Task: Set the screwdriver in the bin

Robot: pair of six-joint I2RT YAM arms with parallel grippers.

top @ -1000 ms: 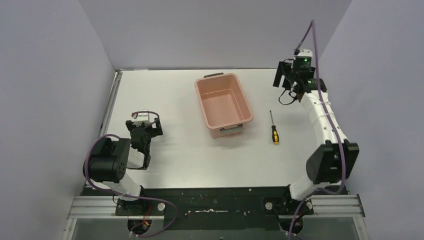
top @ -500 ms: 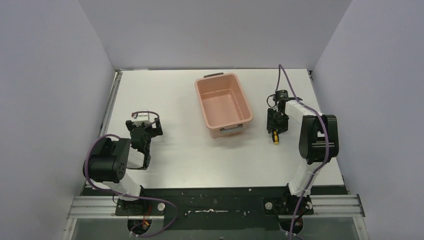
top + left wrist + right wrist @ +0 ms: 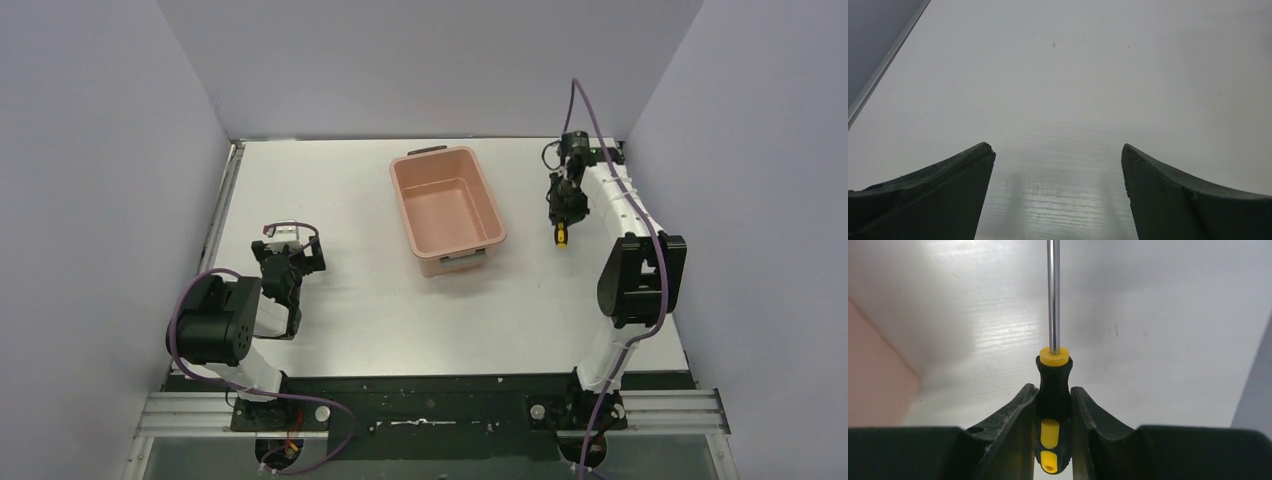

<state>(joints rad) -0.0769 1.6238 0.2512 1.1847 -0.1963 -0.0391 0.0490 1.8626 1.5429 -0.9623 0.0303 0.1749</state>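
The screwdriver [image 3: 1053,382], with a black and yellow handle and a thin metal shaft, is clamped by its handle between the fingers of my right gripper [image 3: 1054,390]. Its shaft points away from the wrist camera. From above, the right gripper [image 3: 562,220] hangs to the right of the bin [image 3: 445,212], and the screwdriver's yellow end [image 3: 562,238] shows just below the fingers. The bin is a salmon-pink tub standing empty at the table's middle back. My left gripper [image 3: 288,262] rests low at the left, open [image 3: 1058,150], with only bare table between its fingers.
The bin's pink wall [image 3: 873,375] shows at the left edge of the right wrist view. Grey side walls close in the white table [image 3: 400,310], the right one near the right arm [image 3: 640,270]. A metal rail [image 3: 225,205] runs along the left edge.
The right arm came down from the back right onto the screwdriver, shut on its handle and lifted it off the table, carrying it slightly toward the back. The left arm stayed still.
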